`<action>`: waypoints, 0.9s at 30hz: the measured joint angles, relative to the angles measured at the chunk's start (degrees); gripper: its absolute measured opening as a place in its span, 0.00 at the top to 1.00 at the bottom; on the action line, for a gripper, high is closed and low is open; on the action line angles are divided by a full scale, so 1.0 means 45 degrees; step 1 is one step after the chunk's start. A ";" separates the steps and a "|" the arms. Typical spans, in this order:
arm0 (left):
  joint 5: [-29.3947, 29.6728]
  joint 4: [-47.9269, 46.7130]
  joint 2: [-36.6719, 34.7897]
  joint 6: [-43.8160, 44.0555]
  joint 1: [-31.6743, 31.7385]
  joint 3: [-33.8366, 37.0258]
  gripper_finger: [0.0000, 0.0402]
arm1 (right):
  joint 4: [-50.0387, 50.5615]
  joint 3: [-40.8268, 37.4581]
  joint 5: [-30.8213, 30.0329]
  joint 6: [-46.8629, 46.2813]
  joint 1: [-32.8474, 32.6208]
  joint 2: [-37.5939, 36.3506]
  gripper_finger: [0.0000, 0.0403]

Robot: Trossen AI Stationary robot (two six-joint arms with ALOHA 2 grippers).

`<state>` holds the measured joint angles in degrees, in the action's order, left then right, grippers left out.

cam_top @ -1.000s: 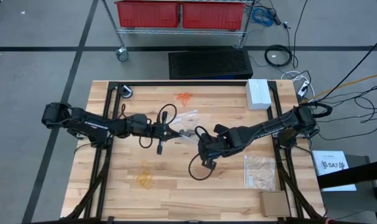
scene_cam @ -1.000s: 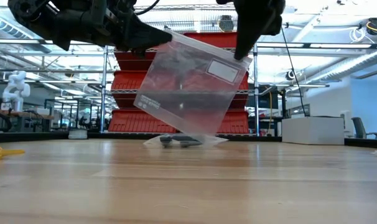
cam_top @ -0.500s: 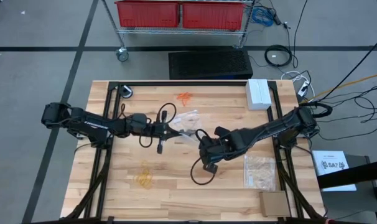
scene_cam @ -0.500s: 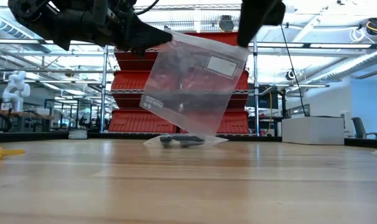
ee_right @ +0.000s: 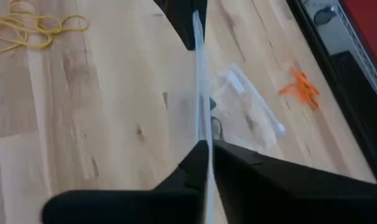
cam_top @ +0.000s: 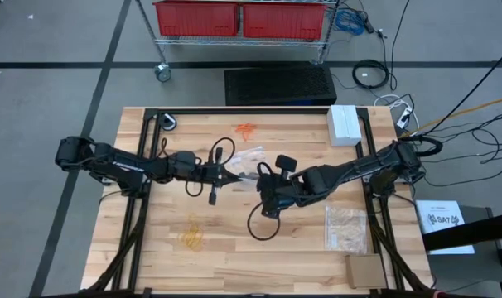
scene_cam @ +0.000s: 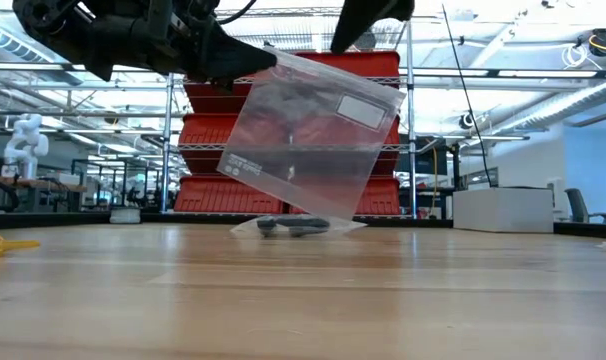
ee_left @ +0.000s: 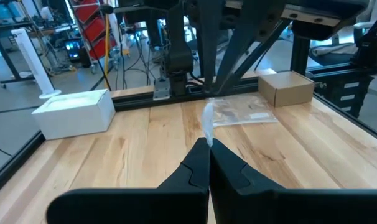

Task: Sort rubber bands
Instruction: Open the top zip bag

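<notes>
1. Left gripper [cam_top: 231, 174], centre of the high view: fingers pressed together on the upper left corner of a clear plastic bag [scene_cam: 308, 140], which hangs in the air above the table [cam_top: 234, 265]. The left wrist view shows the bag's edge coming straight out of the closed tips.
2. Right gripper [cam_top: 266, 184], just right of the left one in the high view: fingers closed, and the right wrist view shows the bag's thin edge running past the tips, so it does not pinch the opposite top corner.
3. Key relation: the bag's mouth runs left to right from the left gripper, top edge tilted down to the right in the low view. Any band to be bagged lies below on the table.
4. Rubber bands, three clusters: orange rubber bands [cam_top: 246, 129] at upper centre of the high view; pale yellow rubber bands [cam_top: 191, 238] at lower left, nearer the left arm; black rubber bands [scene_cam: 291, 227] under the hanging bag, resting on a second flat bag.
5. Bags counted: three, namely one held, one beneath it and one filled bag [cam_top: 346, 228] at lower right.
</notes>
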<state>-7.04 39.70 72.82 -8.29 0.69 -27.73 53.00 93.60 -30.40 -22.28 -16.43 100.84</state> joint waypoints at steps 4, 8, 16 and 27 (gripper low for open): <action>-0.0008 0.0000 0.0005 0.0005 0.0000 0.0000 1.00 | -0.0403 -0.0033 0.0187 0.0602 0.0256 0.0124 0.99; -0.0056 -0.0029 0.0013 0.0005 -0.0005 0.0000 1.00 | -0.0616 -0.0078 0.0396 0.0836 0.0458 0.0267 1.00; -0.0066 -0.0040 0.0015 0.0015 -0.0005 0.0000 1.00 | -0.1130 -0.0087 0.0857 0.1306 0.0797 0.0689 1.00; -0.0040 -0.0323 0.0019 0.0019 -0.0005 0.0005 1.00 | -0.1731 -0.0092 0.1850 0.1424 0.0745 0.0862 1.00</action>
<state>-7.21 38.25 72.90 -8.21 0.67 -27.70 45.21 93.19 -22.08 -15.87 -13.07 104.72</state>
